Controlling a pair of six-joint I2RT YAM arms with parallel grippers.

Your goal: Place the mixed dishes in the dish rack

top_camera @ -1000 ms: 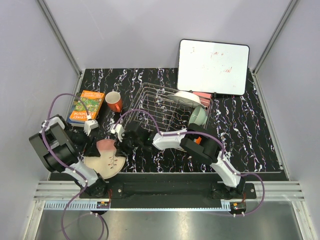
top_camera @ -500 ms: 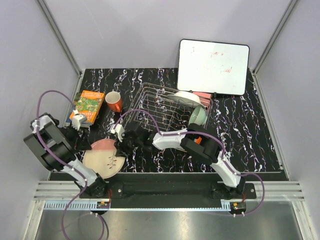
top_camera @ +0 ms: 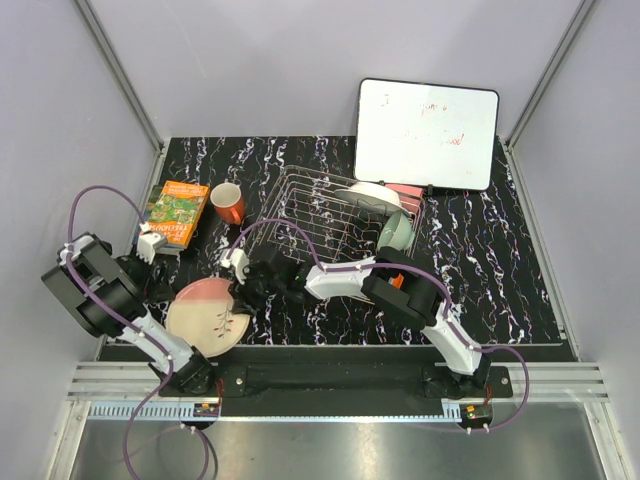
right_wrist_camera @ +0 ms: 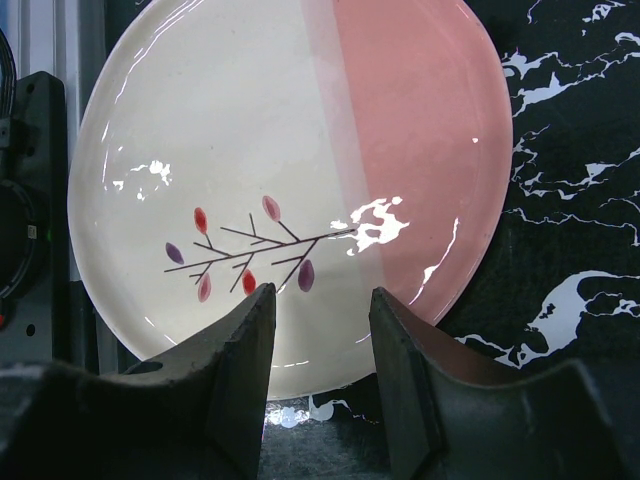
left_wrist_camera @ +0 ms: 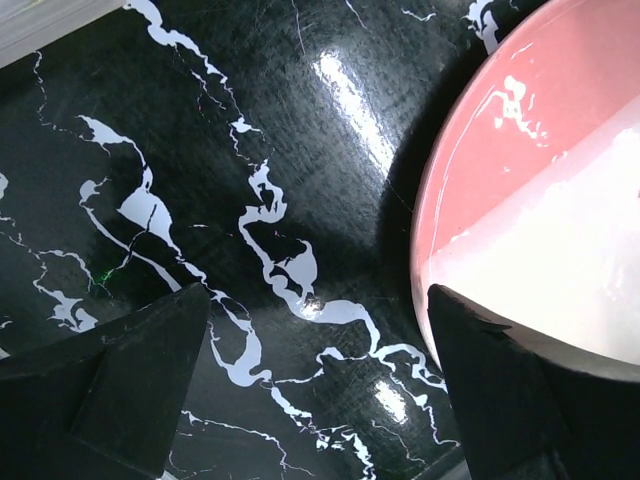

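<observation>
Whiteboard (top_camera: pixel 427 133) scrawl unreadable; plate (right_wrist_camera: pixel 250 150) shows twig motif.

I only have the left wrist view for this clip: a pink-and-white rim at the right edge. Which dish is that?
Observer: The pink-and-cream plate, twig motif on it, flat on the table.
Operator: Is the other arm on it?
Observer: The right gripper is part shut over the plate's edge; contact I cannot tell.
Operator: Anything in the rack?
Observer: The dish rack holds a white plate and a pale green bowl at its right end; the orange-red mug stands outside, left of it.
</observation>
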